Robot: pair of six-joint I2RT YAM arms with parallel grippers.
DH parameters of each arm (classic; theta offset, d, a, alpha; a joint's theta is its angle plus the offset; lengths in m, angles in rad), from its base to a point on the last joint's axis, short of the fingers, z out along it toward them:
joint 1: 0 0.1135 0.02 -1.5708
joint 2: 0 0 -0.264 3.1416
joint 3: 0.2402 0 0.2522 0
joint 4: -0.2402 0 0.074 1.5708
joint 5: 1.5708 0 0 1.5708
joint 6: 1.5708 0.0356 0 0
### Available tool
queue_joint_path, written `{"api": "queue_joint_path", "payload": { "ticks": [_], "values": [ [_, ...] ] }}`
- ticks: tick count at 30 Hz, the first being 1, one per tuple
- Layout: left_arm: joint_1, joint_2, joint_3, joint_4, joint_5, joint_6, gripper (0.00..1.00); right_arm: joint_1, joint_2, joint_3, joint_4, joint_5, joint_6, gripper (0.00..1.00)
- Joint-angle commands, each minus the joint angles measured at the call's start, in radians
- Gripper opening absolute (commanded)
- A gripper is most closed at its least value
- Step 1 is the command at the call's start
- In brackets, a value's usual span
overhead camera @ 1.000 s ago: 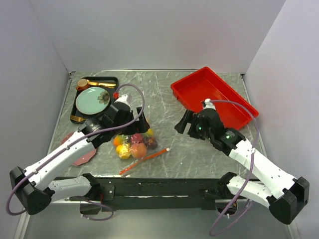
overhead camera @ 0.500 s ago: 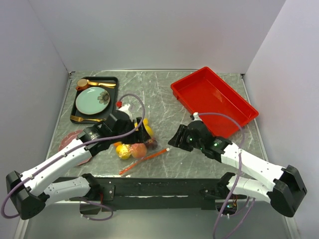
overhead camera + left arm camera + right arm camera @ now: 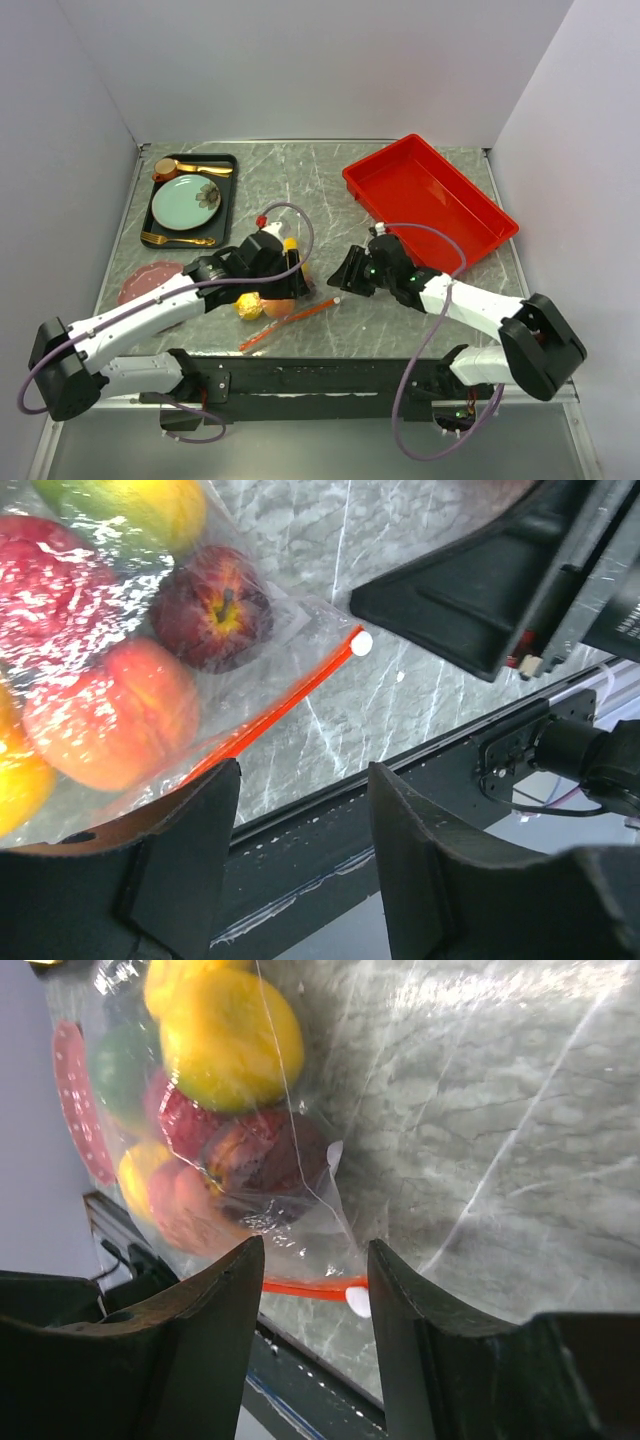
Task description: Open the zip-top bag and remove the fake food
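The zip-top bag (image 3: 272, 300) lies flat near the table's front edge. Its orange-red zip strip (image 3: 270, 715) ends in a white slider (image 3: 361, 642). Inside is the fake food: a dark red apple (image 3: 212, 605), a peach (image 3: 110, 715) and a yellow lemon (image 3: 230, 1040). My left gripper (image 3: 305, 780) hovers open over the bag's zip side, its left finger beside the strip. My right gripper (image 3: 312, 1260) is open just above the slider (image 3: 358, 1300) end, with the strip (image 3: 300, 1288) showing between its fingers. Neither one holds anything.
A red tray (image 3: 430, 200) sits at the back right. A black tray with a mint-green plate (image 3: 185, 205) and gold cutlery is at the back left. A pink plate (image 3: 145, 280) lies left of the bag. The table's front rail (image 3: 330, 375) is close by.
Both grippers have narrowed their jaws. The right arm swung down and left from the red tray to the slider end. The left gripper shifted toward the table's front edge over the bag.
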Motion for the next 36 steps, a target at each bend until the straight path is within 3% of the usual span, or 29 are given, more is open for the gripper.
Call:
{"api": "queue_joint_path", "payload": {
  "ticks": [1,18,32,36],
  "values": [
    [-0.030,0.032,0.013,0.054,0.011,0.015,0.58,-0.003,0.062,0.005,0.118,-0.107,-0.023,0.52],
    [-0.123,0.164,0.085,0.085,-0.005,0.130,0.56,-0.026,0.076,-0.134,0.251,-0.137,0.052,0.51],
    [-0.156,0.199,0.104,0.133,-0.024,0.210,0.56,-0.057,0.092,-0.125,0.294,-0.196,0.120,0.25],
    [-0.171,0.213,0.100,0.152,-0.092,0.241,0.56,-0.058,0.072,-0.101,0.222,-0.200,0.140,0.09]
  ]
}}
